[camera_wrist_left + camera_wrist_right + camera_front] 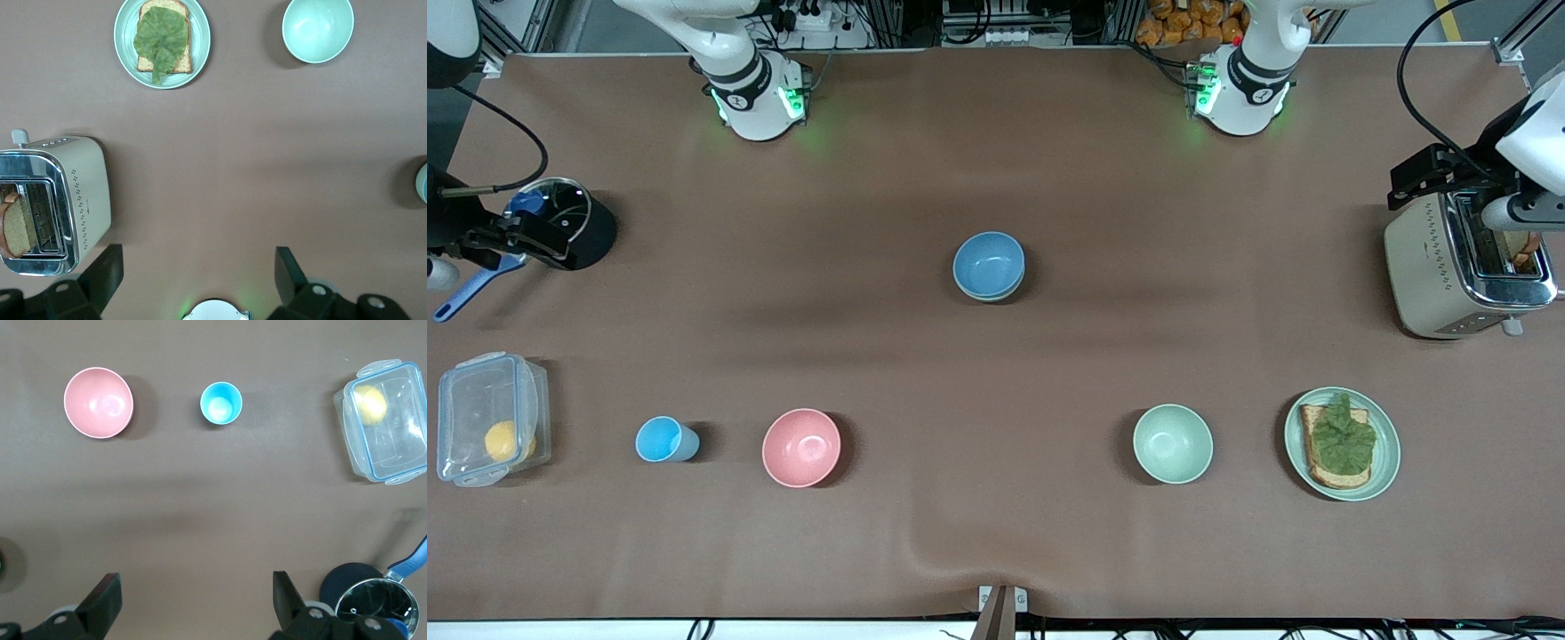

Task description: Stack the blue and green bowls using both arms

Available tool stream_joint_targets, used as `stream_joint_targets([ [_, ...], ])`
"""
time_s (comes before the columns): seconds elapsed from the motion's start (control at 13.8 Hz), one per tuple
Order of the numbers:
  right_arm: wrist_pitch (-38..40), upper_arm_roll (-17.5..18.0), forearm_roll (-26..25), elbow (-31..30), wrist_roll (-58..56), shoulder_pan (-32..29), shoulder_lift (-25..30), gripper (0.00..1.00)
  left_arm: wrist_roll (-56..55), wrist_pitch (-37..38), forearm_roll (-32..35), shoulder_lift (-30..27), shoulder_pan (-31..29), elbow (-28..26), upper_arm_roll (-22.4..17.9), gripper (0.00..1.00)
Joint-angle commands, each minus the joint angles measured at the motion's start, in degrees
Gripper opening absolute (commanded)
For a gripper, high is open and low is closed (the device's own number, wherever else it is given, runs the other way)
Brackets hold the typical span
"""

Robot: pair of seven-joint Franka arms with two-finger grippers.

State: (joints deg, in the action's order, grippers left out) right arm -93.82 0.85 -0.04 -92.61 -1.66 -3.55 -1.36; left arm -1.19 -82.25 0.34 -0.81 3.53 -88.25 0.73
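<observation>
The blue bowl point(989, 263) sits mid-table, nested in the green bowl point(990, 297); only a thin sage-green rim of that bowl shows beneath it. An edge of the stack shows in the left wrist view point(423, 183). My left gripper point(1427, 173) point(199, 273) hangs open and empty, high up beside the toaster at the left arm's end. My right gripper point(520, 238) point(197, 597) hangs open and empty, high over the pot at the right arm's end. Both are well away from the bowls.
A toaster point(1463, 267) holding bread, a plate with toast and lettuce point(1343, 443) and a pale mint bowl point(1173, 443) lie toward the left arm's end. A pink bowl point(801, 447), small blue cup point(663, 439), clear box point(489, 418) and black pot point(569, 222) lie toward the right arm's end.
</observation>
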Motion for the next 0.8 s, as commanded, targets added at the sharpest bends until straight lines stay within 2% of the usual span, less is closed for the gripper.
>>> stream_joint_targets([
  [0.0, 0.74, 0.30, -0.93, 1.29, -0.01, -0.41, -0.66, 1.00, -1.10, -0.01, -0.87, 0.55, 0.33, 0.62, -0.03, 1.00],
  [0.72, 0.74, 0.21, -0.93, 1.29, -0.19, -0.41, -0.66, 1.00, -0.66, -1.16, -0.87, 0.99, 0.33, 0.71, -0.03, 1.00],
])
